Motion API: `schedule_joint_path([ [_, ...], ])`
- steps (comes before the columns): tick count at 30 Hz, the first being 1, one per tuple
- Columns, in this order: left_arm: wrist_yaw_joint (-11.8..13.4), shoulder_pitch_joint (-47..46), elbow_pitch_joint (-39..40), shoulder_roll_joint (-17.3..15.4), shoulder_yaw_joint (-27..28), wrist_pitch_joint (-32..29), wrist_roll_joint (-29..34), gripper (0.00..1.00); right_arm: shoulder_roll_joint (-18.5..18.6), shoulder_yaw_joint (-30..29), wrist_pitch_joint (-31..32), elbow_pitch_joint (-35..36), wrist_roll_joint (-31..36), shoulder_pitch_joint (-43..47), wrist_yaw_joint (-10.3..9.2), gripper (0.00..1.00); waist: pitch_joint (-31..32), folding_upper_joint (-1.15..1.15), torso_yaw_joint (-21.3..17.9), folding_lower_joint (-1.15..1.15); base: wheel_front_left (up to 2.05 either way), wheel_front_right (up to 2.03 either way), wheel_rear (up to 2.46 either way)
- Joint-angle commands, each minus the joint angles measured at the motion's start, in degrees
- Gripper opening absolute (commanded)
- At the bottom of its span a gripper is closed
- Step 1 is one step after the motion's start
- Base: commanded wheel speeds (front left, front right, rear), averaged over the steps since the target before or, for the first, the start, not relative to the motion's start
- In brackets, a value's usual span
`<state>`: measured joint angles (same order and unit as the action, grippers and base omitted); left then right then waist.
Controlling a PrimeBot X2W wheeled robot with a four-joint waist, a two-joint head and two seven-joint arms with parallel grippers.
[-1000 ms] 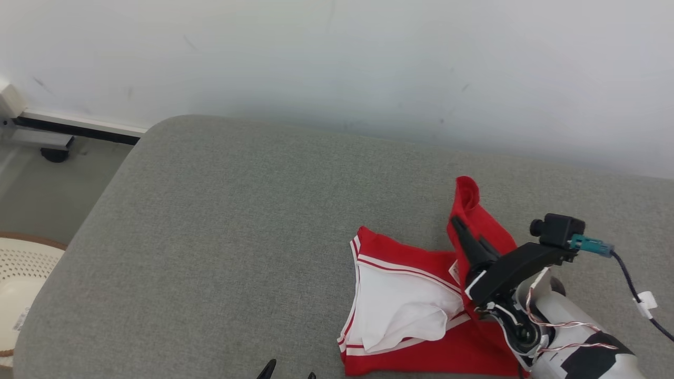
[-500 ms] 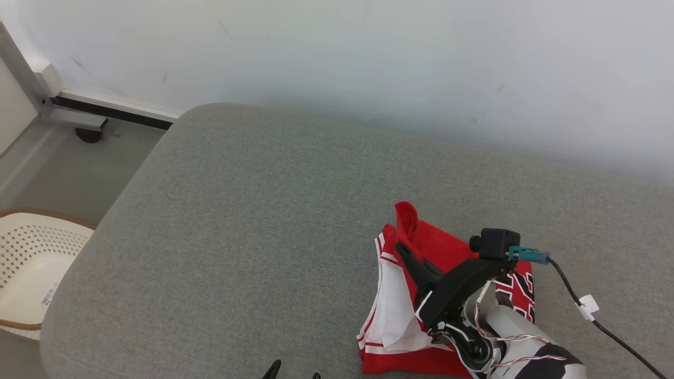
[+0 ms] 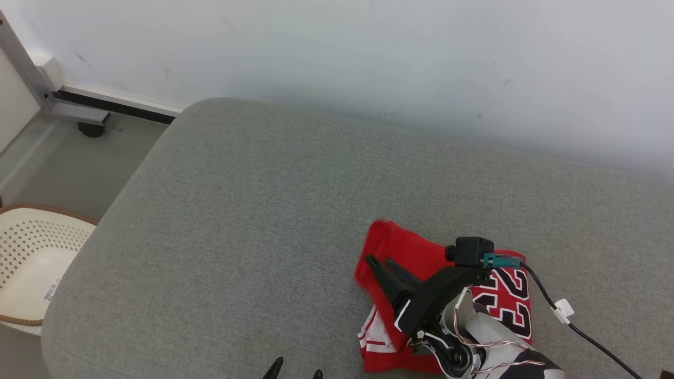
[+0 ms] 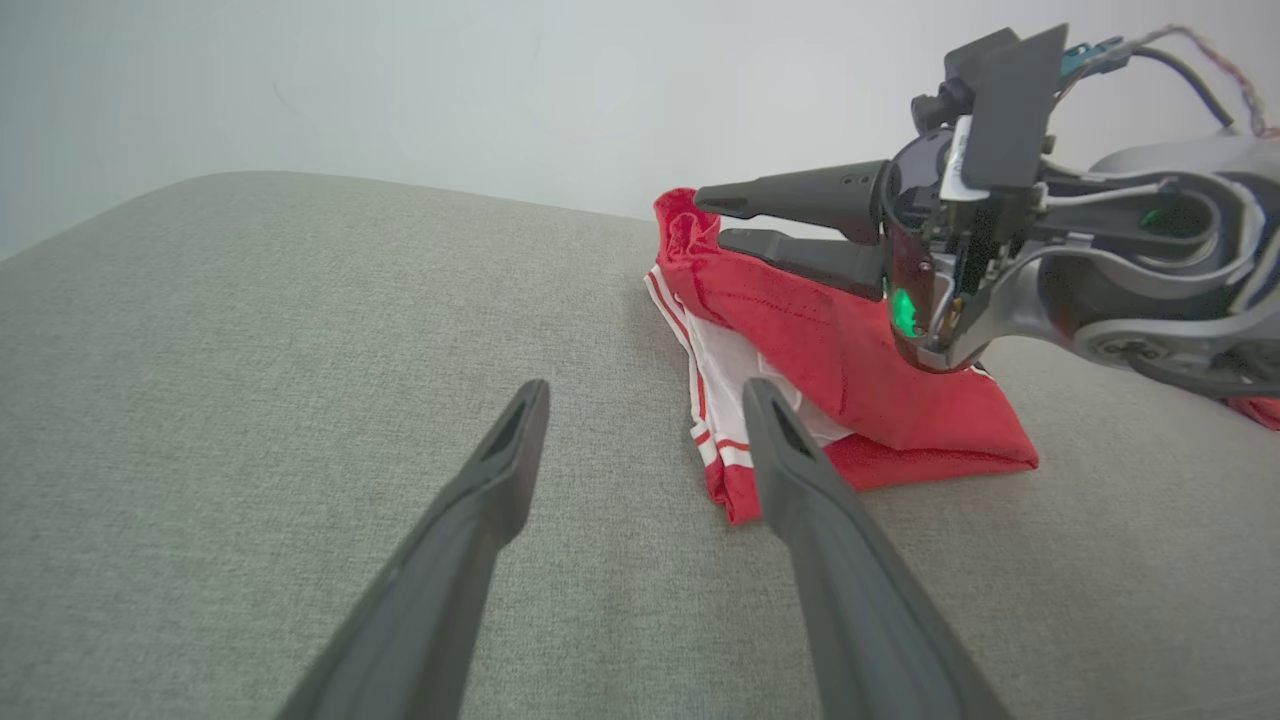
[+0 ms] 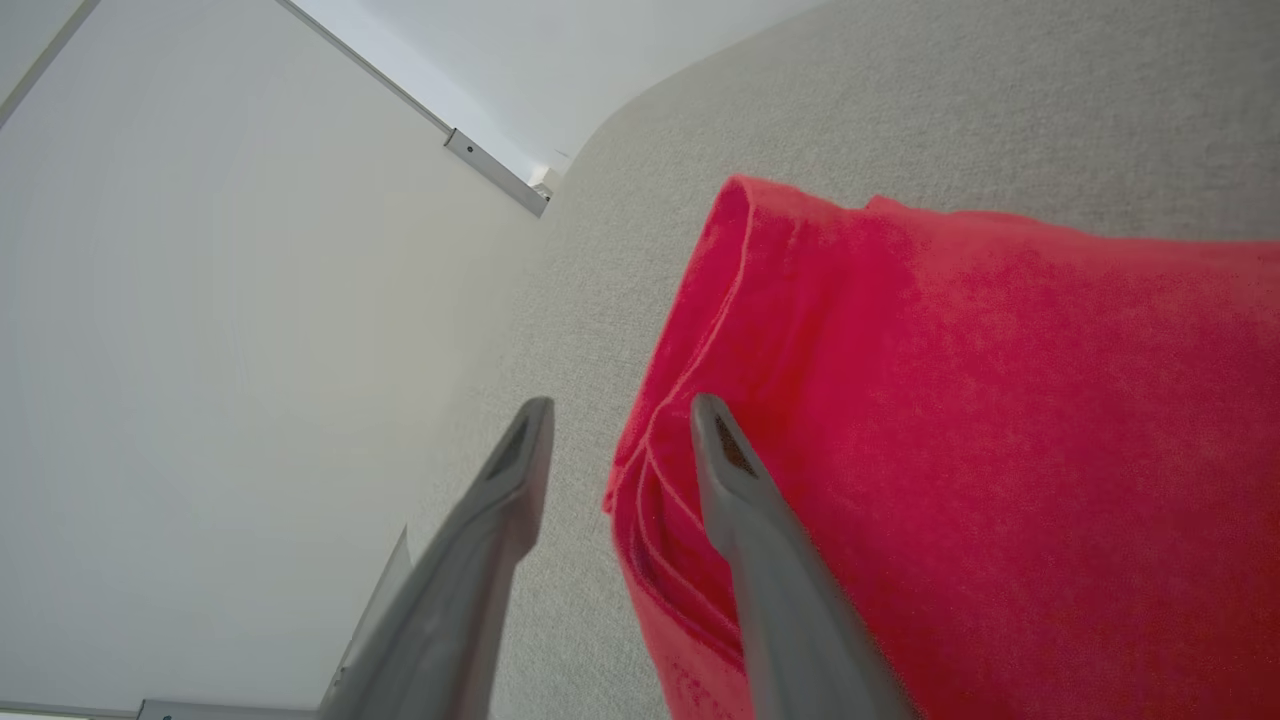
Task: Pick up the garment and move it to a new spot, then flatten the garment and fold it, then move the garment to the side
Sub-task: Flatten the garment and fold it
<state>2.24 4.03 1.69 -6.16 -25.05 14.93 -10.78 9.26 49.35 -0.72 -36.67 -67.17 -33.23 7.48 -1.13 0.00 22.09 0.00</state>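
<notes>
Lying bunched and folded over on the grey cushion (image 3: 263, 210), toward its near right part, is the garment (image 3: 416, 255): a red jersey w/ white trim and black-and-white numerals facing up on its right half. Its left edge is a thick rolled fold, several layers deep in the right wrist view. A white-lined bit w/ red stripes sticks out underneath on the near side.

The right gripper (image 3: 379, 259) sits just over that left fold, fingers pointing away & leftward. They're parted w/ nothing btwn them; bare wall shows thru the gap in the left wrist view. The lower finger is close above the fabric, can't tell if it touches. A small black camera (image 3: 471, 250) w/ a teal plug rides on that wrist, and a dark cable (image 3: 590, 334) w/ a white tag trails off right across the cushion.

The left gripper (image 4: 645, 385) hovers low over bare cushion, nearer than the garment & to its left. Its fingers are spread wide, empty.

Beyond is a pale wall (image 3: 368, 52). At left is floor (image 3: 79, 158) w/ a cream perforated basket (image 3: 26, 263).
</notes>
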Motion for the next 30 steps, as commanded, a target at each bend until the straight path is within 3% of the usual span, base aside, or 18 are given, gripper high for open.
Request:
schedule_joint_path([
  [1,0.0,-0.2,-0.3,0.1,0.2,0.2,0.5,1.00,-0.1,0.0,-0.5,0.2,-0.3,0.0,0.01,1.00,0.0,0.00,-0.3,0.00,0.00,0.00,0.00],
  [8,-0.4,0.0,-0.3,0.4,0.7,0.2,0.9,1.00,3.3,-2.0,-4.6,4.4,0.2,-1.0,0.01,1.00,0.0,0.00,-2.6,0.00,0.00,0.00,0.00],
  [17,0.0,0.2,0.9,0.4,2.4,0.2,1.5,1.00,9.8,-4.7,-11.7,8.1,4.7,0.1,0.01,1.00,0.4,0.00,-8.5,0.00,0.00,0.00,0.00],
  [30,1.8,1.4,2.5,0.9,7.8,0.2,-1.3,1.00,15.0,-8.3,-14.5,10.8,16.5,5.5,0.00,1.00,1.7,0.00,-17.2,0.00,0.00,0.00,0.00],
])
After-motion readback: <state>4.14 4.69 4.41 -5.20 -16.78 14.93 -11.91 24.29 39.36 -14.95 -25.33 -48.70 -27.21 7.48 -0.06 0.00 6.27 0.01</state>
